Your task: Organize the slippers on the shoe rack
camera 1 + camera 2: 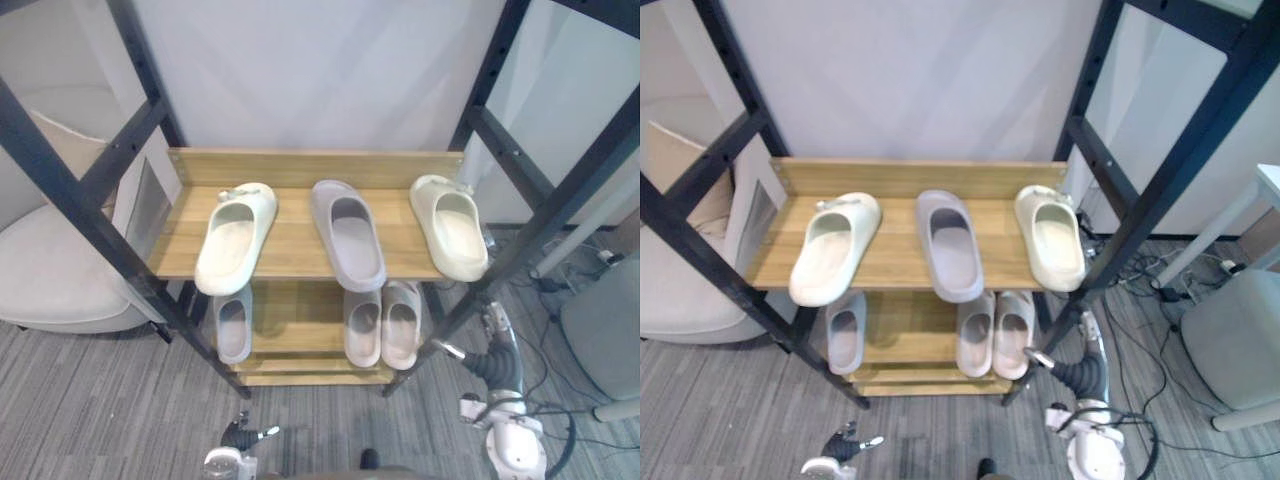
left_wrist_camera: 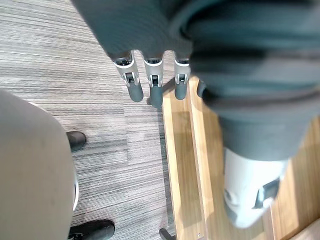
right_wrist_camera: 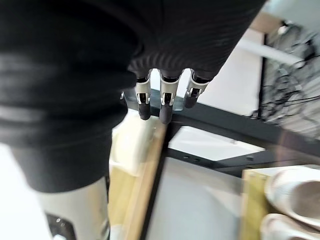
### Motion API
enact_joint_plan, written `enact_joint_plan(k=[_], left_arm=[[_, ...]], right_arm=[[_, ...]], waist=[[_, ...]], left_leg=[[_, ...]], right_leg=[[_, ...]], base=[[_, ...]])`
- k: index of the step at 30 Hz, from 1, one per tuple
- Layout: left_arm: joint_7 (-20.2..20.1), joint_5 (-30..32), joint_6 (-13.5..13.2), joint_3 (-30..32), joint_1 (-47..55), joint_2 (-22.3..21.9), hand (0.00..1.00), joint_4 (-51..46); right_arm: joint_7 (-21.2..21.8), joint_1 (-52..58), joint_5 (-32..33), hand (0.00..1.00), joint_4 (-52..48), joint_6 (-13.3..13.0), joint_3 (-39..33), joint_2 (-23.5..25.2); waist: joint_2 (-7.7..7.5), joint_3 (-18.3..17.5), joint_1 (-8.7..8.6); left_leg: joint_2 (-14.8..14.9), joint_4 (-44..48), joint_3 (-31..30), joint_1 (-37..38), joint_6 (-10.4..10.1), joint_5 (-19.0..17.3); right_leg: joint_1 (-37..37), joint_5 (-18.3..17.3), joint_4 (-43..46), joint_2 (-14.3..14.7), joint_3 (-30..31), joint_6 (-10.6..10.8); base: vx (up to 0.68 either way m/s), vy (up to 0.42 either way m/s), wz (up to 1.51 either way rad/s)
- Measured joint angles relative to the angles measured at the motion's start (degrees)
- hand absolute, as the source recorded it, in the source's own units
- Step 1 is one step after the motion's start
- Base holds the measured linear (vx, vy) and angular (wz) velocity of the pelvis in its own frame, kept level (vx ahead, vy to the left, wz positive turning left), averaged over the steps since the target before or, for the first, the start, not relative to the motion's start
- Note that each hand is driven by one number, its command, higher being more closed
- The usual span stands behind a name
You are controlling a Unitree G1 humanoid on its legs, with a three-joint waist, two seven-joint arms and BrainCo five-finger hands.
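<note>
- The left hand [image 1: 240, 437] sits at 7 o'clock in the head views, partly cut off by the lower edge. In its wrist view its fingers [image 2: 152, 86] are straight and carry nothing, above the carpet.
- The right hand [image 1: 494, 335] is at 5 o'clock, near the front right post of the shoe rack [image 1: 300, 165]. Its fingers [image 3: 165, 102] are stretched out and hold nothing.
- On the upper shelf [image 1: 295, 245] a grey slipper [image 1: 348, 233] lies in the middle, its heel hanging over the front edge.
- A left cream slipper [image 1: 235, 238] lies at 9 o'clock of it, tilted, with its heel also past the edge. A small lump at its toe is too small to make out.
- A right cream slipper [image 1: 450, 228] lies at 3 o'clock of the grey one.
- On the lower shelf [image 1: 290, 325], at 6 o'clock, a small grey slipper [image 1: 233, 325] and a pale pair [image 1: 401, 325] have their toes hidden under the upper shelf.
- Any print on the slippers cannot be made out.
</note>
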Motion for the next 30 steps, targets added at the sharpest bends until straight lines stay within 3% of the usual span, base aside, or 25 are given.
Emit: enact_joint_plan(k=[9, 14, 18, 30], left_arm=[[-0.5, 0.7, -0.1, -1.9, 0.1, -0.1, 0.0, 0.0], [-1.3, 0.9, -0.1, -1.9, 0.1, -0.1, 0.0, 0.0], [-1.7, 0.9, -0.1, -1.9, 0.1, -0.1, 0.0, 0.0], [-2.6, 0.9, -0.2, -1.6, 0.0, 0.1, 0.0, 0.0]], right_arm=[[-0.4, -2.5, 0.2, 0.0, -5.0, -1.8, -1.2, -2.5], [-0.2, -5.5, 0.6, 0.0, -5.0, -2.0, -1.2, -4.6], [0.5, -10.1, 5.1, 0.0, -3.9, -2.1, -1.0, -6.8], [1.9, -19.2, 8.2, 0.0, 1.9, -2.1, 1.3, -8.8]], waist=[[0.93, -0.6, -0.58], [0.84, -0.6, -0.59], [0.69, -0.8, -0.58], [-0.29, -1.4, 0.45]], left_leg=[[-0.2, 0.1, -1.0, -0.3, 0.3, -0.2], [-0.3, 0.1, -1.1, -0.3, 0.3, -0.2], [-0.4, 0.4, -2.6, -1.2, 0.4, -0.1], [-0.8, 0.4, -4.4, -2.2, 0.8, 0.2]], right_leg=[[-0.3, -0.5, 1.0, -0.3, -0.6, 0.4], [-0.3, -0.5, 1.0, -0.4, -0.6, 0.5], [-0.3, -0.5, 0.9, -0.4, -1.7, 0.5], [-0.2, -0.5, 0.5, -0.7, -3.4, 0.5]], base=[[0.0, 0.0, 0.03], [0.0, -0.002, 0.01], [-0.01, -0.015, 0.12], [0.0, -0.006, 0.08]])
